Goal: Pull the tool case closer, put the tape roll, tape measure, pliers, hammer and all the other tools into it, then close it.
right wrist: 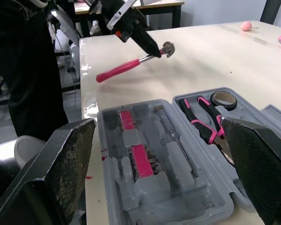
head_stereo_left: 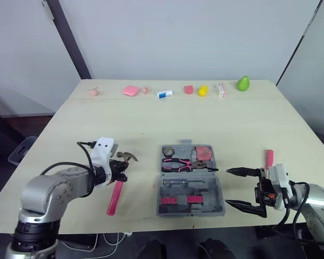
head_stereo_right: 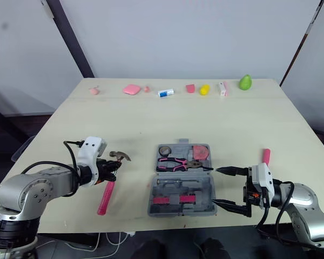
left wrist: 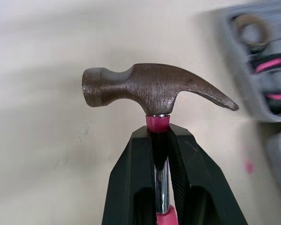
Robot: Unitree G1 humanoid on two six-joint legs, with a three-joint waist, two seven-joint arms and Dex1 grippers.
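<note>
While clamped on the hammer (head_stereo_left: 115,195), left claw (head_stereo_left: 120,169) beside the tool case (head_stereo_left: 206,186); right claw (head_stereo_left: 228,187) wide apart.

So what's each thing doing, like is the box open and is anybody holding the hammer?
Tool case: open, lying flat on the table.
Hammer: gripped just under its head.
Left fingers: shut on the hammer.
Right fingers: wide open, holding nothing, beside the case.
Pliers: lying in the case.
Tape roll: lying in the case.
Pink tool: lying on the table, outside the case.
</note>
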